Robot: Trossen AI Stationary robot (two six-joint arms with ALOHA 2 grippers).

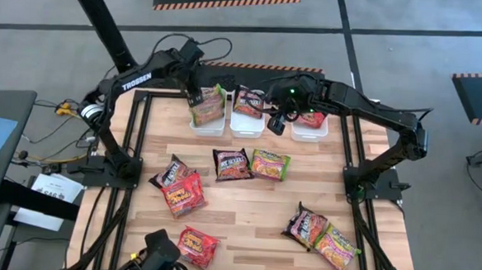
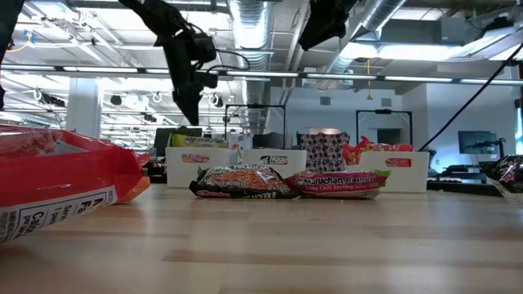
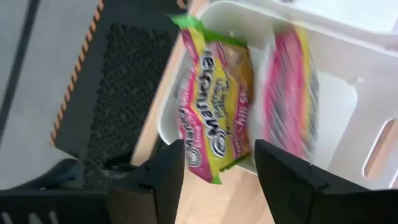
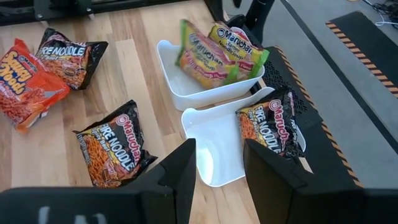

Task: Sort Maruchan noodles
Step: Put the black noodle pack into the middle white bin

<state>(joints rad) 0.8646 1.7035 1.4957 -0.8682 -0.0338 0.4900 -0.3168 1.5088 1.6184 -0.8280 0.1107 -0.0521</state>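
Fingers of my left gripper [image 3: 217, 180] stand spread apart, dark and blocky, with a green-yellow packet [image 3: 217, 106] just beyond them, loose between the tips and tilted into the left tray [image 3: 348, 106], a white, smooth-walled plastic rectangle; I grip nothing. The packet is crinkly film with a green end seal, a red Maruchan roundel and pink lettering; a second, blurred green-yellow packet [image 3: 292, 93] lies beside it in the same tray. From above, my left gripper [image 1: 195, 95] hovers over that tray at the table's far edge. My right gripper [image 4: 217, 168] has its fingers parted with nothing between them, above the middle tray [image 4: 217, 140], whose white floor is mostly bare; a dark packet reading "Fire Noodle" [image 4: 270, 127] leans against its far wall. The third tray [image 1: 309, 130] holds a red packet [image 1: 311, 119]. On the pale wooden plank table [image 1: 253, 226] more flat square packets lie scattered: a dark one [image 1: 232, 163] touching a green-yellow one [image 1: 270, 165] near the middle, the latter reading "Maruchan Ramen, Lime Chili Shrimp" in the low view; a dark one [image 1: 170, 173] overlapping a red one [image 1: 185, 193] toward my left; another red one [image 1: 197, 246] near the front edge; and a dark one [image 1: 306, 226] beside a green-yellow one [image 1: 337, 246] toward my right.
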